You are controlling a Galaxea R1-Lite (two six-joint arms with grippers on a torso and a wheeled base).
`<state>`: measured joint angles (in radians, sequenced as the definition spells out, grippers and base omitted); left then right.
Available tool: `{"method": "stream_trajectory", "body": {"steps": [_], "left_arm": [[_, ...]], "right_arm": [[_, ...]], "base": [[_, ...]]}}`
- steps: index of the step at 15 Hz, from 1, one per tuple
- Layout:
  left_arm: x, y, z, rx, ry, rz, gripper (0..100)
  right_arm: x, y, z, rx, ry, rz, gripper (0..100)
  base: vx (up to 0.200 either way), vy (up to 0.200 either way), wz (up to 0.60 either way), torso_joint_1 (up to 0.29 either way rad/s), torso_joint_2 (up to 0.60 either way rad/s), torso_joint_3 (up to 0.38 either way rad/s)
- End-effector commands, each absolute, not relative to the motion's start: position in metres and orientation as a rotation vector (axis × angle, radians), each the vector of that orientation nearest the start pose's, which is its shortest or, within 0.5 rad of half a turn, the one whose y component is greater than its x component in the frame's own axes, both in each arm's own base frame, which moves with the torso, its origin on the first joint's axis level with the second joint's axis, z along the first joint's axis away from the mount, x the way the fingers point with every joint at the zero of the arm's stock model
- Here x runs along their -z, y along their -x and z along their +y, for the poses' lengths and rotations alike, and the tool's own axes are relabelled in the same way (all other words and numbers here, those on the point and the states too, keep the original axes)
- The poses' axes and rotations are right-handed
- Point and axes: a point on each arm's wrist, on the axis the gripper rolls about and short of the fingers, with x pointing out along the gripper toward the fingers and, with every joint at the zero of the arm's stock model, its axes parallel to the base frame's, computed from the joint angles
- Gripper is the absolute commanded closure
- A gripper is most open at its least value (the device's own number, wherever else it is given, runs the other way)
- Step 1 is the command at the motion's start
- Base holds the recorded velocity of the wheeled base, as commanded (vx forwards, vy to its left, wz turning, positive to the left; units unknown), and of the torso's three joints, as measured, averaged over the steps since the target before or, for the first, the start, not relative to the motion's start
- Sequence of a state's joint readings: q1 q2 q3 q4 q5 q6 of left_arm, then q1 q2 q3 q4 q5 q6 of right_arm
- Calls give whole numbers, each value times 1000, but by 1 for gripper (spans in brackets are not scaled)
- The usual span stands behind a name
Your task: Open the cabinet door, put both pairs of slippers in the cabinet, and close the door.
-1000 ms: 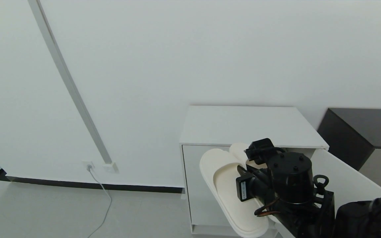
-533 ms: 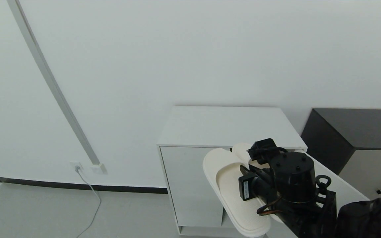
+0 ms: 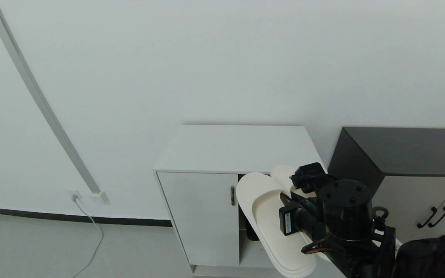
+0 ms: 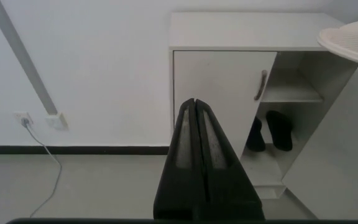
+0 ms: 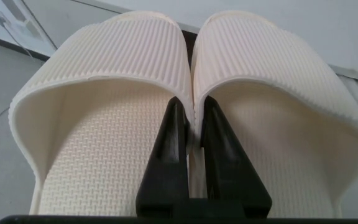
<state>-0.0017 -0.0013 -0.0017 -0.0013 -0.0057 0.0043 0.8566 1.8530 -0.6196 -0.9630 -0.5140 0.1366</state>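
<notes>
Right tool (image 5: 190,107) clamped on inner edges of cream slippers (image 5: 98,130) near white cabinet (image 3: 234,148), one side open, dark pair (image 4: 270,130) inside, left tool (image 4: 195,107) clenched empty.

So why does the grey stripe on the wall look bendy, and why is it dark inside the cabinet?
Head view: the grey strip bows, probably the wide lens bending straight lines near the picture's edge; left wrist view: it runs straight. Head view: the open side of the cabinet sits in its own shadow; left wrist view: its shelves show, lit.
</notes>
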Motion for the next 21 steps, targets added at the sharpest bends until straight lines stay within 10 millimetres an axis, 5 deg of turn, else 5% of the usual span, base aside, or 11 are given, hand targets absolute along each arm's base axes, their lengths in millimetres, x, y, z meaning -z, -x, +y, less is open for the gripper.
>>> {"method": "stream_trajectory", "body": {"steps": [1, 21], "left_arm": [[-76, 23, 0, 8, -5, -3, 100], [-76, 23, 0, 8, -5, -3, 100]], "right_arm": [[-120, -210, 225, -324, 38, 236, 100], [-111, -208, 222, -328, 64, 237, 100]], "base": [[0, 0, 0, 0, 0, 0], [0, 0, 0, -17, 37, 20]]}}
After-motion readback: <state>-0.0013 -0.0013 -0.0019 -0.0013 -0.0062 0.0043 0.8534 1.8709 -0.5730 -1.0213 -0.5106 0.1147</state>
